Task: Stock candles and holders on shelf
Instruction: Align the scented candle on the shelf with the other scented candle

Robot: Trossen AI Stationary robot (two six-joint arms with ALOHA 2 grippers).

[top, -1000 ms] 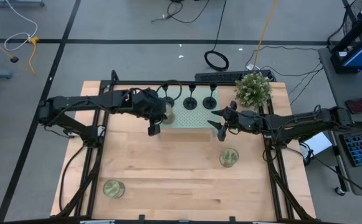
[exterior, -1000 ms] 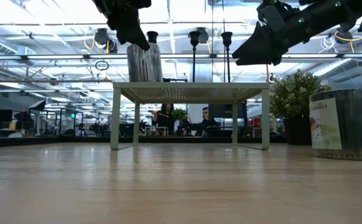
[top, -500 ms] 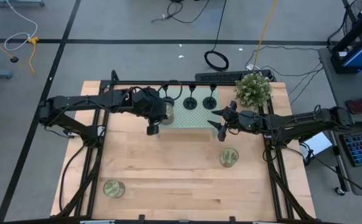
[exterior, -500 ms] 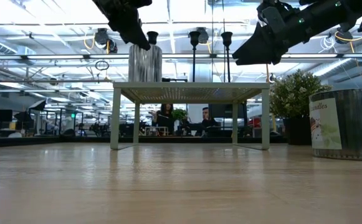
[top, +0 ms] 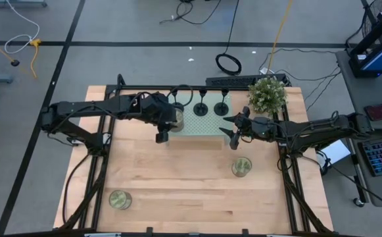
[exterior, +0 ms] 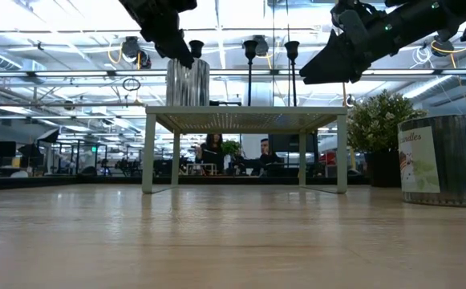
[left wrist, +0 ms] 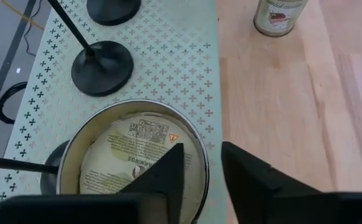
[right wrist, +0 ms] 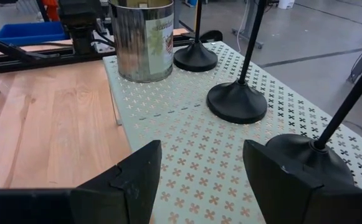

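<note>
Left wrist view shows me my left gripper [left wrist: 200,171] parted astride the rim of one candle [left wrist: 137,158], which stands on the shelf [left wrist: 181,56] beside the holders [left wrist: 103,67]. My right gripper [top: 232,132] hangs open over the shelf's other end, holding nothing; two candles [top: 241,166] sit on the table [top: 177,191].

1. Two arms, black throughout, slim jointed links with chunky joint housings.
2. Left gripper [top: 162,136]: two matte black wedge-shaped fingers [left wrist: 162,180].
3. Right gripper [top: 232,133]: same black angular fingers [right wrist: 137,171], broad flat inner faces.
</note>
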